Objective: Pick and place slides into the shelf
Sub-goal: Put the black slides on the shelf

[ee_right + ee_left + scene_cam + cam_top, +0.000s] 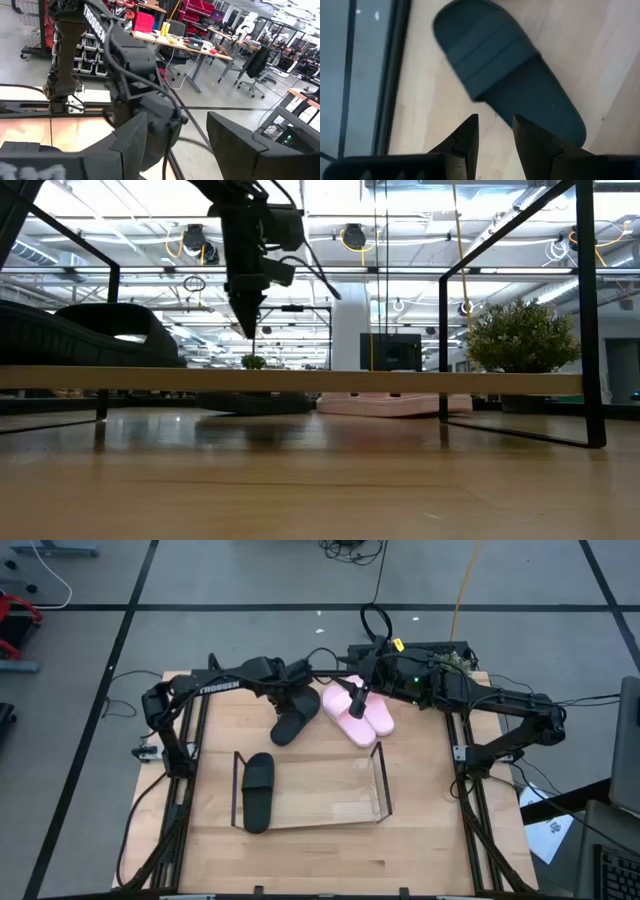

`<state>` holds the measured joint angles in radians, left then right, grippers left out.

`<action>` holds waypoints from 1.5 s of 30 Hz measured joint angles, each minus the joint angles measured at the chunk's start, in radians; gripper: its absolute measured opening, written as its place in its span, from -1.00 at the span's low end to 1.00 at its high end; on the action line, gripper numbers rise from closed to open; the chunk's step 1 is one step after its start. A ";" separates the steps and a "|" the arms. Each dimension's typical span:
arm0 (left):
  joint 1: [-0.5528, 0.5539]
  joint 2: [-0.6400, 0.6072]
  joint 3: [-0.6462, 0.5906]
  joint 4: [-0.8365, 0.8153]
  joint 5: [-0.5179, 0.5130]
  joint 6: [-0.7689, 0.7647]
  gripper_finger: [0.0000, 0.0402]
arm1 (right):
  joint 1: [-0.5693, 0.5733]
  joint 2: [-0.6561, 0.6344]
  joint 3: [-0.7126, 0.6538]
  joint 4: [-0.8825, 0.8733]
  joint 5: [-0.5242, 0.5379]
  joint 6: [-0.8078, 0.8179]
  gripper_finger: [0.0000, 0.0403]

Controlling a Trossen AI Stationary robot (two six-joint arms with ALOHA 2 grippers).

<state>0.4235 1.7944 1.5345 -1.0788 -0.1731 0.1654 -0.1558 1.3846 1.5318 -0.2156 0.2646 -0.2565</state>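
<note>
- The left gripper (300,692) is hovering over the far half of the wooden table (320,850), directly above a loose black slide (295,721) that is lying flat on the wood; in the left wrist view its two dark fingers (465,140) are standing apart with nothing between them, jaws released just above the slide's (510,75) heel end.
- A second black slide (259,791) is already sitting in the shelf (381,785), at the shelf's left end, toe pointing toward the far edge.
- The pale pink pair (357,716) is lying side by side on the table just beyond the shelf's far right corner, close to the loose black slide but apparently not touching it.
- The right gripper (356,700) is hanging over the pink pair, its jaws released and holding nothing, as the wide gap between its fingers (130,145) in the right wrist view is showing.
- From table height, the left gripper (247,315) is pointing down above the black slide (250,402), with the pink pair (392,403) beside it behind the shelf's wooden floor.
</note>
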 joint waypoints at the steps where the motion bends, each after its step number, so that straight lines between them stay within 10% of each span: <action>1: -0.001 0.004 0.000 -0.003 0.011 0.013 -0.41 | 0.000 0.000 0.000 0.000 0.000 -0.001 -0.03; 45: -0.111 0.084 -0.035 0.121 -0.099 0.350 -0.41 | 0.000 -0.001 0.000 -0.127 0.001 -0.020 -0.03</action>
<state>0.3130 1.8786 1.4990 -0.9581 -0.2726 0.5152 -0.1557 1.3834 1.5318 -0.3424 0.2652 -0.2768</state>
